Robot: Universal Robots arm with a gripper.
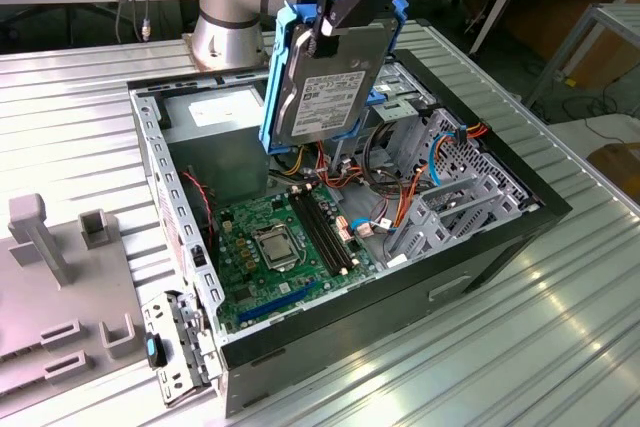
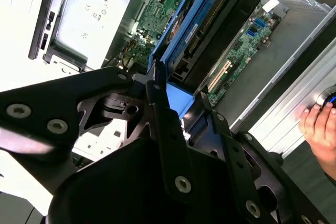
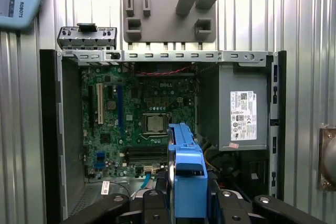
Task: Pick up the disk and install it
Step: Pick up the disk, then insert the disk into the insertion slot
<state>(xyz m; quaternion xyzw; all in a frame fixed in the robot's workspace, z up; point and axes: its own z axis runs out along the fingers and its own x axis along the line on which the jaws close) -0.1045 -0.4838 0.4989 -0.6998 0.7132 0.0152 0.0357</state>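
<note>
The disk (image 1: pixel 335 87), a dark-grey drive in a bright blue carrier frame, hangs tilted on edge above the open computer case (image 1: pixel 500 237). My gripper (image 1: pixel 325 32) is shut on its upper end, over the back part of the case near the metal drive cage (image 1: pixel 470 187). In the second wrist view the disk (image 2: pixel 210 19) runs away from my gripper (image 2: pixel 181 103) with the motherboard beneath it. In the first wrist view the disk (image 3: pixel 185 150) appears edge-on, clamped in my gripper (image 3: pixel 188 203).
Inside the case lie a green motherboard (image 1: pixel 270 247), a grey power supply (image 1: pixel 215 137) and loose coloured cables (image 1: pixel 400 197). A grey fixture plate (image 1: pixel 50 287) lies at the exterior view's left. A person's hand (image 2: pixel 320 129) rests beside the case.
</note>
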